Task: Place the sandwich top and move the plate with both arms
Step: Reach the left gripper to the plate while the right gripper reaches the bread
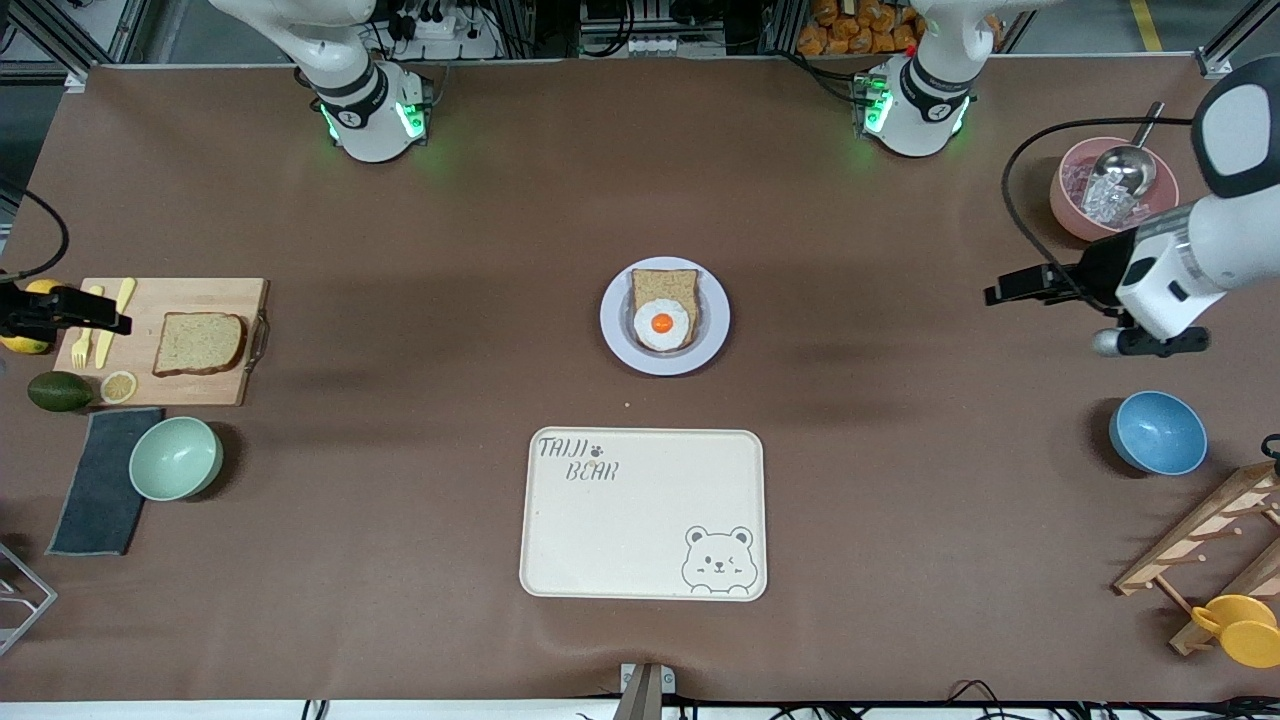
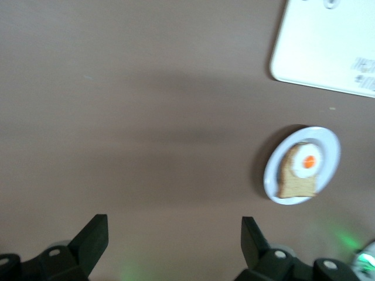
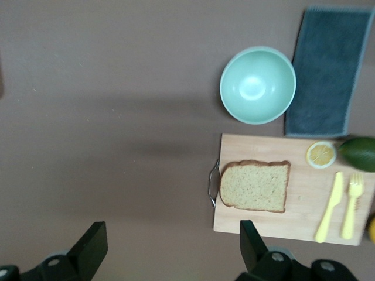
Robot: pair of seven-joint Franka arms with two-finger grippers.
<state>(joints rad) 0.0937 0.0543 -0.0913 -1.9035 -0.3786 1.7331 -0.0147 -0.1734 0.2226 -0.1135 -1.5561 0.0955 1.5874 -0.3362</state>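
The sandwich top [image 1: 198,343], a plain brown speckled slice, lies on a wooden cutting board [image 1: 160,300] at the right arm's end of the table; it also shows in the right wrist view [image 3: 255,185]. The lavender-grey plate [image 1: 615,320] sits mid-table and bears a bread slice with a fried egg [image 1: 663,320]; the plate also shows in the left wrist view [image 2: 331,140]. My right gripper [image 1: 90,320] is up over the board's outer end, open and empty [image 3: 174,231]. My left gripper [image 1: 1010,288] is up over bare table at the left arm's end, open and empty [image 2: 174,225].
A cream bear-printed tray [image 1: 640,515] lies nearer the camera than the plate. A mint bowl [image 1: 175,457], grey cloth [image 1: 100,480] and avocado [image 1: 58,390] surround the board, and yellow cutlery [image 1: 110,335] lies on it. A pink bowl with a scoop [image 1: 1075,200], a blue bowl [image 1: 1157,432] and a wooden rack [image 1: 1210,540] stand at the left arm's end.
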